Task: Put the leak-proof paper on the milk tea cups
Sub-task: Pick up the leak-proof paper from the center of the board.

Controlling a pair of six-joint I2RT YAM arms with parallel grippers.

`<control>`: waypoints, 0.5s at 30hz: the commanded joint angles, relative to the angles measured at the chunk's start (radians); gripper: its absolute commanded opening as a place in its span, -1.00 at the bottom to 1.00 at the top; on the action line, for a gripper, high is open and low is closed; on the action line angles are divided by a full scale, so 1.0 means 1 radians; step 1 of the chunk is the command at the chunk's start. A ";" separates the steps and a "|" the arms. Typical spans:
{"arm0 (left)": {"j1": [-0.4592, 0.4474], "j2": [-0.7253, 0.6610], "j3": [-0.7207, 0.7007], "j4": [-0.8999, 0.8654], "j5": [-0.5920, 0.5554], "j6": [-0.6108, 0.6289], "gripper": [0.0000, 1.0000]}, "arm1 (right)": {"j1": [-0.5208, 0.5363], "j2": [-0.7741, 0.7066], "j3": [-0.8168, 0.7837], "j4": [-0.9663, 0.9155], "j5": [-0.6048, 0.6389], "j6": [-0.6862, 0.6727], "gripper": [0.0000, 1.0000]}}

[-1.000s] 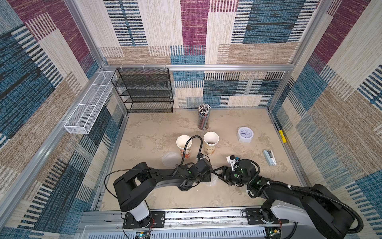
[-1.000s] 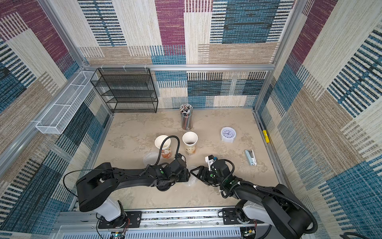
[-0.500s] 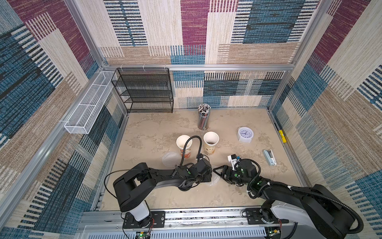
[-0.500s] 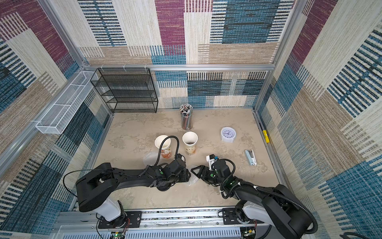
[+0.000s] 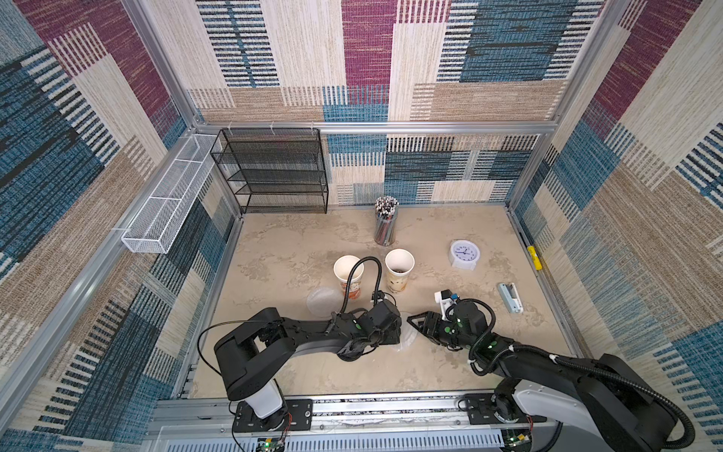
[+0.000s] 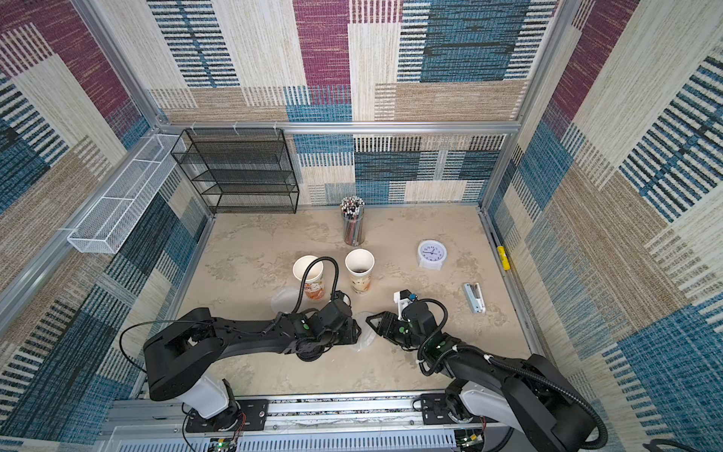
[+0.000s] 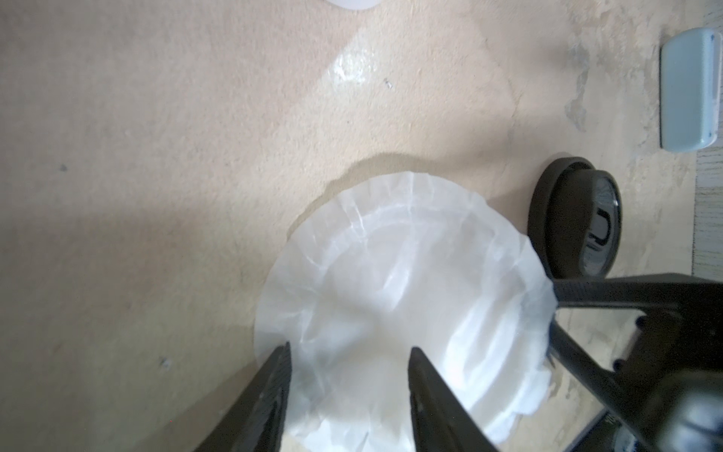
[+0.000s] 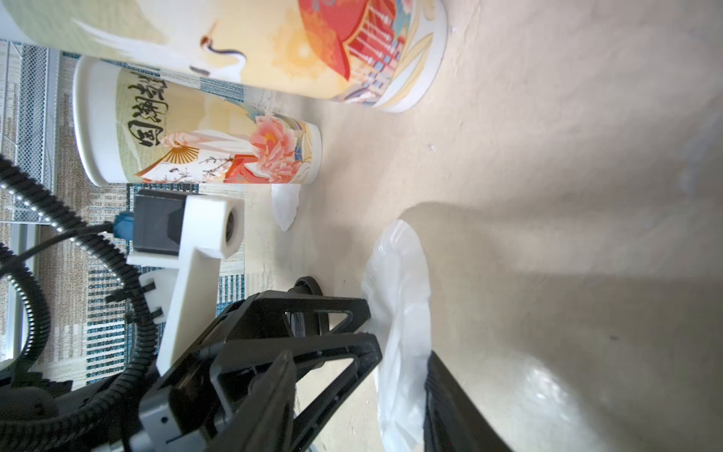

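Beige bench. Mid-bench, two uncovered milk tea cups: red-orange cup beside beige-brown cup. Nearer the front, left pincer released, spread over one leak-proof paper. Right pincer parted around its edge, not clenched. Lastly, second sheet flat by the red-orange cup.

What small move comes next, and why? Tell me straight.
Probably close the right gripper on the leak-proof paper: its raised edge sits between the open jaws, the left gripper is over its other side, and both milk tea cups stand uncovered.
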 commanded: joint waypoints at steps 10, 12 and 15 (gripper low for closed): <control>-0.001 0.019 0.001 -0.091 0.010 -0.020 0.03 | 0.001 0.033 -0.004 0.028 -0.019 -0.006 -0.29; -0.001 0.020 0.004 -0.092 0.010 -0.019 0.03 | 0.001 0.044 -0.001 0.037 -0.029 -0.007 -0.35; -0.002 0.020 0.004 -0.093 0.008 -0.023 0.03 | 0.001 0.054 0.000 0.049 -0.038 -0.007 -0.39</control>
